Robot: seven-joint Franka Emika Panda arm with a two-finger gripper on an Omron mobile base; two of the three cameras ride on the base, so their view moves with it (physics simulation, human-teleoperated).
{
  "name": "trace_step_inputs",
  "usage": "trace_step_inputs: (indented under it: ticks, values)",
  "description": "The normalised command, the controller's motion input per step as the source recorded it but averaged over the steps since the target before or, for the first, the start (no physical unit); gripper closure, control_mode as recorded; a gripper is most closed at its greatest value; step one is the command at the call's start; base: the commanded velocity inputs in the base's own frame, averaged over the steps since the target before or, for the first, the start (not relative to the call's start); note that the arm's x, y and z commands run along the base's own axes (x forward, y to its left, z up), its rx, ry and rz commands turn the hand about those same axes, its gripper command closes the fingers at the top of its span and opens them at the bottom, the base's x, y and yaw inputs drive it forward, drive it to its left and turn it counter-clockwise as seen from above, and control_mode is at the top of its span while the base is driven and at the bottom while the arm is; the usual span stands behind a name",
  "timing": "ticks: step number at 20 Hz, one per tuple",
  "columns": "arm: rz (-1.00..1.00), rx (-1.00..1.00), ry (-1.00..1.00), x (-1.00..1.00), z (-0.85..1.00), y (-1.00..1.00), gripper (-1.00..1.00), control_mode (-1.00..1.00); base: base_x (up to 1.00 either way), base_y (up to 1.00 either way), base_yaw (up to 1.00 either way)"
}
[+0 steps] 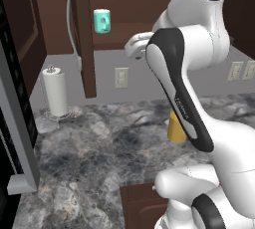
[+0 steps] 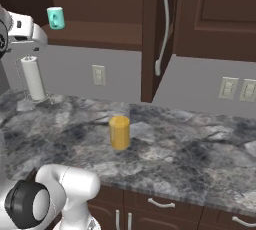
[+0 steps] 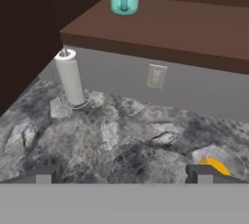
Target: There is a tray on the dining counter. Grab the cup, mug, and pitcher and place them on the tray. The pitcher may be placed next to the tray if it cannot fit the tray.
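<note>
White glossy arm (image 1: 209, 138), dark joint bands, rounded segments.

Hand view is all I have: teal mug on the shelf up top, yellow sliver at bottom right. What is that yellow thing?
Observer: The cup, upright on the counter: clear glass, orange-yellow liquid in its lower part.
Operator: How high is the claw?
Observer: The claw, open, hangs near shelf height, well above the counter and short of the mug.
Operator: Anything beside the shelf?
Observer: An open cabinet door with a long handle juts out to its right.
</note>
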Motion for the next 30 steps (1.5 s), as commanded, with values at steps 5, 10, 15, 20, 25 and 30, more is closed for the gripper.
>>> trace_step_inputs:
  ticks: [5, 10, 15, 20, 25, 30]
  values:
    - [0.0, 0.02, -0.01, 0.22, 0.11, 0.0, -1.0, -1.0, 0.0, 0.0, 0.0]
    - [0.0, 0.01, -0.04, 0.11, 0.13, 0.01, -1.0, -1.0, 0.0, 0.0, 0.0]
    - [0.0, 0.01, -0.07, 0.01, 0.11, 0.02, -1.0, -1.0, 0.0, 0.0, 0.0]
    - [0.0, 0.01, -0.12, 0.01, 0.07, 0.01, -1.0, -1.0, 0.0, 0.0, 0.0]
    - [0.0, 0.02, -0.12, 0.01, 0.0, 0.0, -1.0, -1.0, 0.0, 0.0, 0.0]
    - [0.0, 0.07, -0.03, 0.17, 0.0, 0.0, -1.0, -1.0, 0.0, 0.0, 0.0]
